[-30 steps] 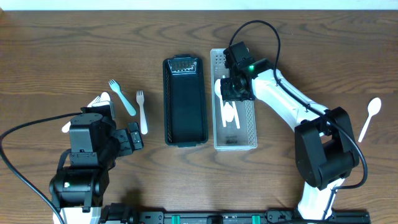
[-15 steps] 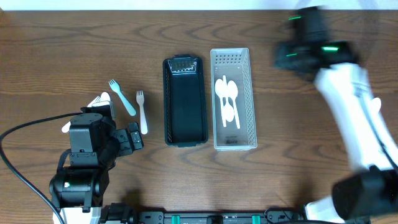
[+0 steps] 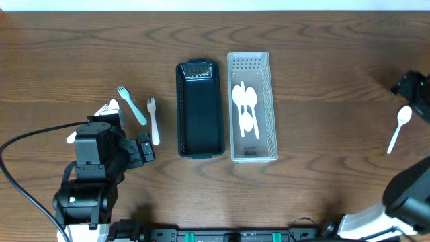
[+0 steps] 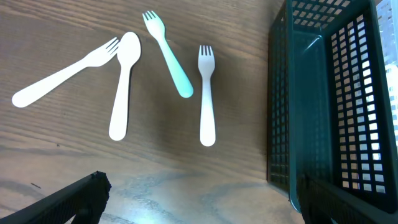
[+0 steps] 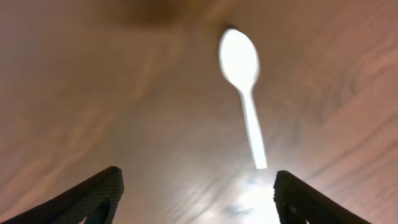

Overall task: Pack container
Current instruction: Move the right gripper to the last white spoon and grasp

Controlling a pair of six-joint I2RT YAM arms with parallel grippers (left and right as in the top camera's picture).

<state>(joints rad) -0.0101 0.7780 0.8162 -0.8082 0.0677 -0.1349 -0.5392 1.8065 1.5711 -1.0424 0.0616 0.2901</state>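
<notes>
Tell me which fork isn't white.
The pale teal fork, lying slanted between the white spoon and a white fork; the other two forks are white.

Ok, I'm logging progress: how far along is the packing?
Done: spoons lie in the clear tray. In hand: nothing; the right gripper hovers open near a loose spoon. Left: that spoon, plus three forks and another spoon by the open left gripper; the black basket is empty.

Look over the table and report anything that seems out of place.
One white spoon lies among the three forks on the left, though spoons sit in the pale basket. Nothing looks spilled or damaged.
</notes>
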